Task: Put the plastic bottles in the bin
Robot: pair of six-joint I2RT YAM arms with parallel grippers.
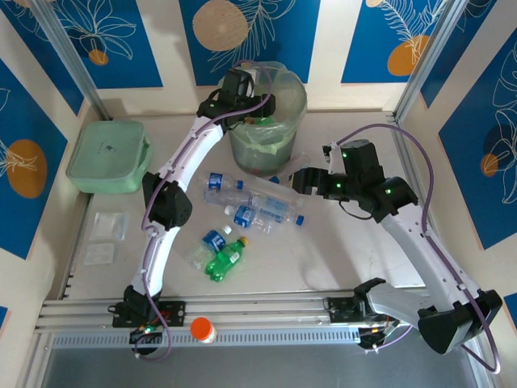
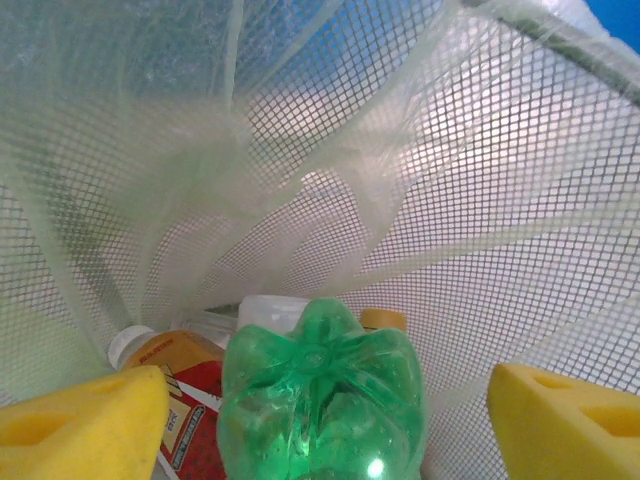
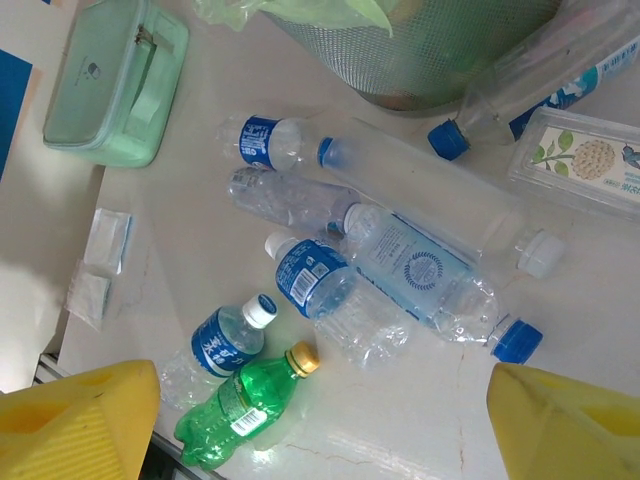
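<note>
Inside bin (image 1: 292, 113): one green bottle (image 2: 320, 390), base toward camera, between spread pads of left gripper (image 2: 325, 425), clear of both; one red-labelled bottle (image 2: 190, 395) at its 9 o'clock. On table (image 1: 339, 250), at bin's 6 o'clock: seven clear bottles (image 3: 420, 270), one yellow-capped bottle (image 3: 240, 410). Above these: right gripper (image 3: 320, 425), jaws spread, empty.

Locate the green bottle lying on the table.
In the top view the green bottle lies on the table, left of centre and toward the near edge, beside a small blue-labelled bottle with a white cap.
</note>
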